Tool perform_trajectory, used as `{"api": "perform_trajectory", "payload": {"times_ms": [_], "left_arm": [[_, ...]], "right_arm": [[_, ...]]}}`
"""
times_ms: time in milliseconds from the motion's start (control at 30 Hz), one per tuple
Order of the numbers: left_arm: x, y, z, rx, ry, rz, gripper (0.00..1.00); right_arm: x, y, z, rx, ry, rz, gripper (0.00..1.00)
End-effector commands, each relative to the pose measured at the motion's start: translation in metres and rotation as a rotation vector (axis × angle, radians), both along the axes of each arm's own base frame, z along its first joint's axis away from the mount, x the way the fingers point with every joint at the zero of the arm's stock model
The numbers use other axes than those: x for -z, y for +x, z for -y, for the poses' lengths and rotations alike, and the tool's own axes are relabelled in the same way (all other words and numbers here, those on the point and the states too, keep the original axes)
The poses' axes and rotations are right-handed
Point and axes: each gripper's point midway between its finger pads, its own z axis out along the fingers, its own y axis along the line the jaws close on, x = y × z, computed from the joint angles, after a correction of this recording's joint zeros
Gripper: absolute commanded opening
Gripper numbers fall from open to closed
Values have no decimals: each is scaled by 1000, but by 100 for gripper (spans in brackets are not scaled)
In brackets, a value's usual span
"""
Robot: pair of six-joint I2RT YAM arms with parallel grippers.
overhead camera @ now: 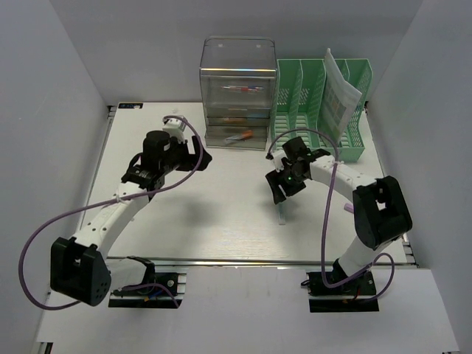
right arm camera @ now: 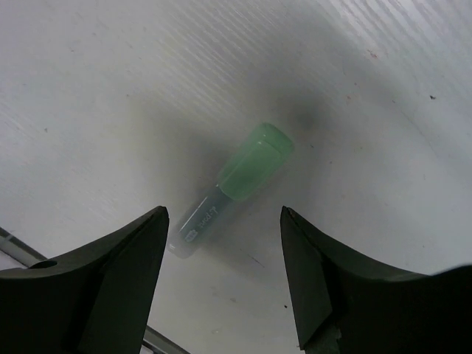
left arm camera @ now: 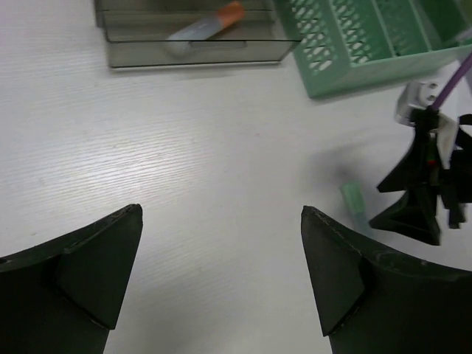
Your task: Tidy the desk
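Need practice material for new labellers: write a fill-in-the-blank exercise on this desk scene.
1. The right tool hangs open over a pen lying on the desk; the pen's cap is ____.
2. The left tool is open and holds ____.
3. The orange-capped marker lies in an open ____ of the clear unit.

Missing words: green; nothing; drawer.

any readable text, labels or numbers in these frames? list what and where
On the green-capped pen: small dark print on the clear barrel, too blurred to read.
On the sheet in the green file rack: a printed grid or table, too small to read.
On the clear drawer unit: no label visible.
No legible text anywhere in the three views.
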Motion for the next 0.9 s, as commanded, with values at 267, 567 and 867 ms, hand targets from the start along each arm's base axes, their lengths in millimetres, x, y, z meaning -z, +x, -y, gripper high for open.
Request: {"api": "perform_trajectory", "payload": {"times_ms": [267,567,867], "left_arm": [[-10,-4,-27,-88,80,68,98],[-14,-5,-29,-101,77,87,98],[-14,-4,-30,-104,76,87,98]], "right_arm": [[20,-8,-3,24,-120,-36,66],[38,-3,4,51,-187,-10,56],[55,-3,20,19,-298,57,22]]}}
